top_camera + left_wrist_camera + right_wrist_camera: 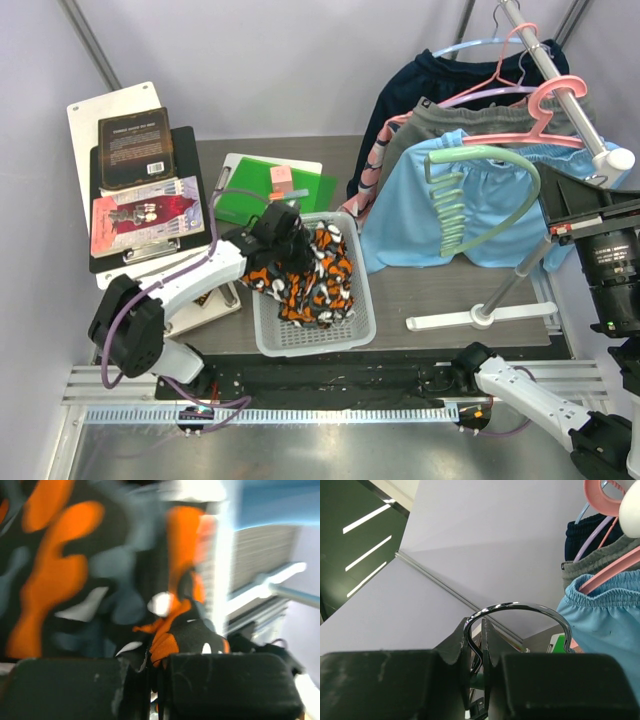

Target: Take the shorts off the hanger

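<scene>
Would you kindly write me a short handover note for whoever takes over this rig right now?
Left gripper: shut on the orange, black, white and grey camouflage cloth shorts, which lie in the white plastic mesh basket.
Right gripper: shut on a chrome wire hook.
Light blue cloth shorts: hanging on a pink plastic hanger.
Done: camouflage pair off its hanger, in the basket.
Left: release it, then free the blue pair.
</scene>
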{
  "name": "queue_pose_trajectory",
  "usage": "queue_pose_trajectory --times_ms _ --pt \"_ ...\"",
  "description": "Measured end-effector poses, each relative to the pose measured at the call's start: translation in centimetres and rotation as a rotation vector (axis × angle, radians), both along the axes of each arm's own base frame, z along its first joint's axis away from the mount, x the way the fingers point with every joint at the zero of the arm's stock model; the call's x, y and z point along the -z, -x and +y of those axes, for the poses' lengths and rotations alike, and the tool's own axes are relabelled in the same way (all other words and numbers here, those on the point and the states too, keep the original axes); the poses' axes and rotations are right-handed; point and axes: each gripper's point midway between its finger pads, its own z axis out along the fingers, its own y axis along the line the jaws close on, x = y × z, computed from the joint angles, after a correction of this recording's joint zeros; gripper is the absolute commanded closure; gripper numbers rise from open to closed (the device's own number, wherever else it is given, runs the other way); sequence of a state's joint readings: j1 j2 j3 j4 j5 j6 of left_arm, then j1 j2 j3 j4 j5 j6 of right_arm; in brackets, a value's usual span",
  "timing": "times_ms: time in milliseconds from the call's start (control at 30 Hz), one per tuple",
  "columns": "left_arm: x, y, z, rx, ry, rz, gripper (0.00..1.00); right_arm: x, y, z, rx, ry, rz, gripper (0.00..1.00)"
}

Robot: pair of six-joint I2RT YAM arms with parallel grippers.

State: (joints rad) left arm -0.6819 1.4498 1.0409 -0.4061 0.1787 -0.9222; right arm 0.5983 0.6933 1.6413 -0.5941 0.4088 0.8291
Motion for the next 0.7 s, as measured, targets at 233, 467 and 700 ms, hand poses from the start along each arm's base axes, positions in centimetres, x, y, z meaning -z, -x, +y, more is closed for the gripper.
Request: queue_pose_trajectory --times_ms 233,467,700 --pt "8.0 3.5 2.3 0.034 -0.114 0.181 0.64 0.5 -0.3 0.2 0.000 0.008 0.014 0.99" --pt "0.9 1.8 3.1 0.033 -0.154 0.037 0.17 1.1 -0.6 0.4 0.000 0.012 0.032 0.99" --pt "-6.1 1.3 5.8 -0.067 -0.159 -0.121 0.36 1.7 -1.0 0.5 0.006 0.017 0.047 0.99"
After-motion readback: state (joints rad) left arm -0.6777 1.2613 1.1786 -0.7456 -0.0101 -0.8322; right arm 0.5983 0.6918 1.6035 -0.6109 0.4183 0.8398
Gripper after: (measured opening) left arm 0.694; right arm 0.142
